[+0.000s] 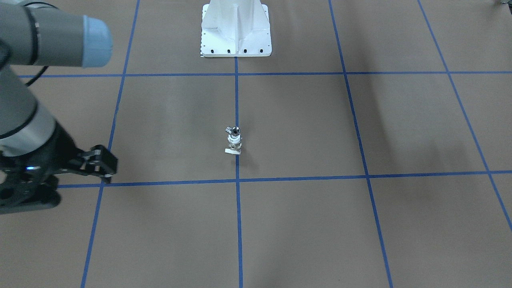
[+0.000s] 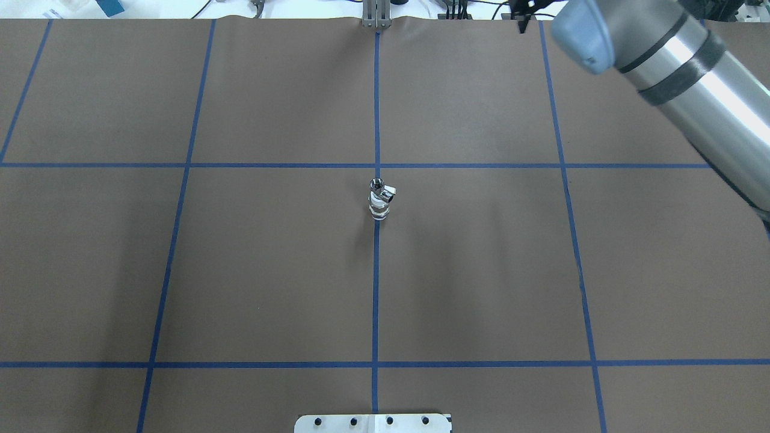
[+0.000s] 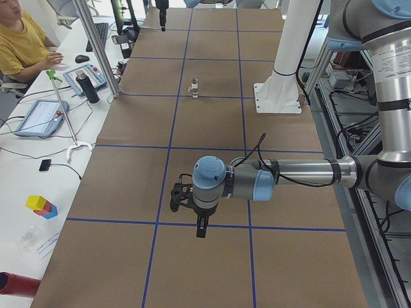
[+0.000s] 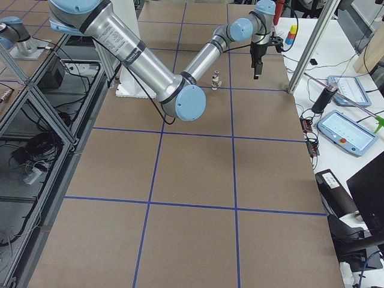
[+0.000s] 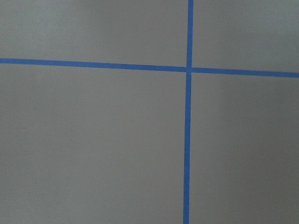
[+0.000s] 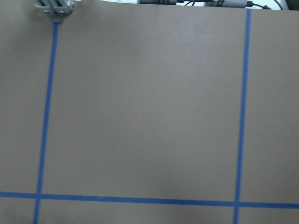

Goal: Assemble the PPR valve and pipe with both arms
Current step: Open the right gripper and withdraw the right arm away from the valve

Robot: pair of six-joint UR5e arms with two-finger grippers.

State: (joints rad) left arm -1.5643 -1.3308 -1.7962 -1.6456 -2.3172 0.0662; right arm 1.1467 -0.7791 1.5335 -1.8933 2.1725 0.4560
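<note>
Valve and stub stand mid-desk, with my two arms out at either side.

The brown paper-covered desk (image 2: 271,270) is crossed by a blue tape grid. My grey tubular right arm (image 2: 692,66) reaches to the far right edge, and my grey tubular left arm (image 3: 295,173) hangs over the left end. I cannot tell whether my right fingers (image 1: 102,160) or left fingers (image 3: 201,226) are open or closed. The small stubby white-and-silver PPR valve (image 1: 234,141), with a whitish tab at its foot, stands upright on the centre tape line, well apart from both. The tiny shiny silver pipe stub (image 1: 234,130) sits on top, touching it.
</note>
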